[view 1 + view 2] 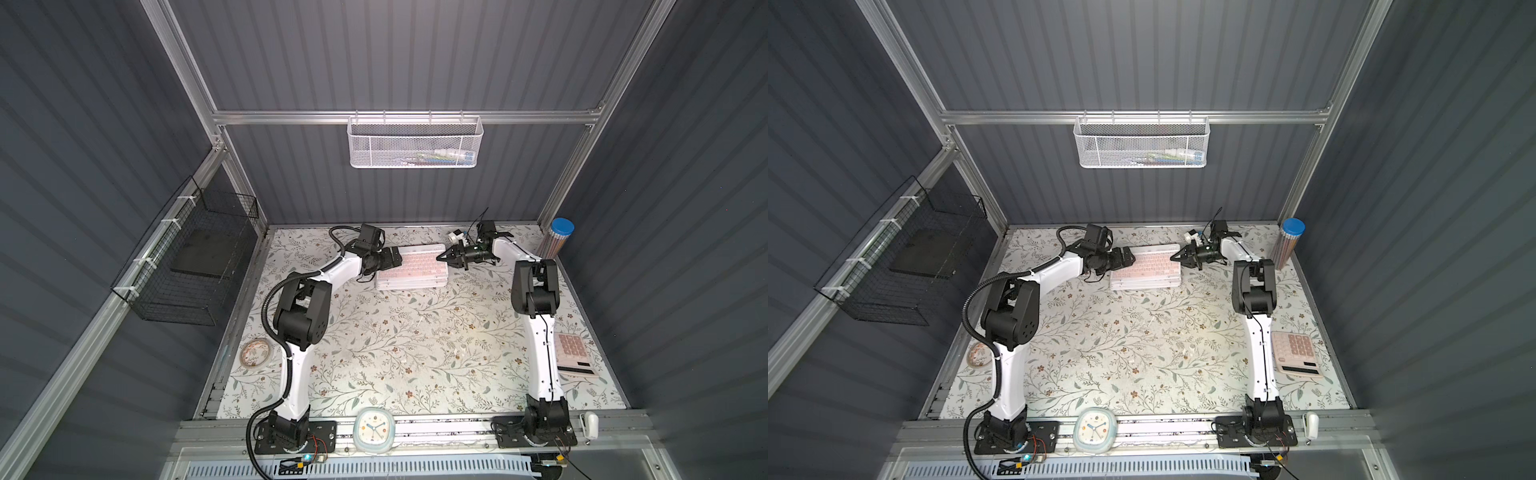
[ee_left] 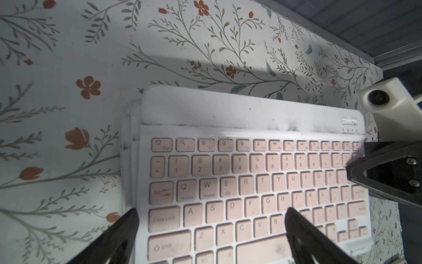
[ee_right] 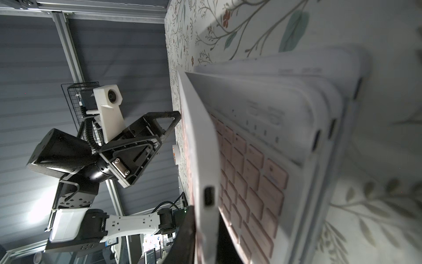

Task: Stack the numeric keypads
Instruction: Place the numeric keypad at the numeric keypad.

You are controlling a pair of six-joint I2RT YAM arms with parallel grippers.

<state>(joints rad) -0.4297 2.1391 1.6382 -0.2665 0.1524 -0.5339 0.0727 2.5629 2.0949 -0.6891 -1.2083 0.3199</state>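
The numeric keypads (image 1: 411, 272) (image 1: 1146, 272) lie in one stack near the back of the table, a pink-keyed one on top. My right gripper (image 1: 441, 257) (image 3: 205, 233) is at the stack's right end, shut on the edge of the top pink keypad (image 3: 198, 137). That edge is tilted up off another pink keypad (image 3: 251, 171) beneath it. My left gripper (image 1: 398, 258) (image 2: 211, 219) hovers open at the stack's left end. One of its fingers is over the keys and one is beyond the near edge, with nothing held. The keypads under the top two show only as white edges.
A pink-keyed calculator (image 1: 575, 353) lies by the right arm. A clock (image 1: 373, 430) stands at the front rail and a tape roll (image 1: 256, 352) sits at the left. A blue-lidded pencil tube (image 1: 557, 239) stands at the back right. A white mesh basket (image 1: 415, 141) and a black wire basket (image 1: 187, 257) hang on the walls.
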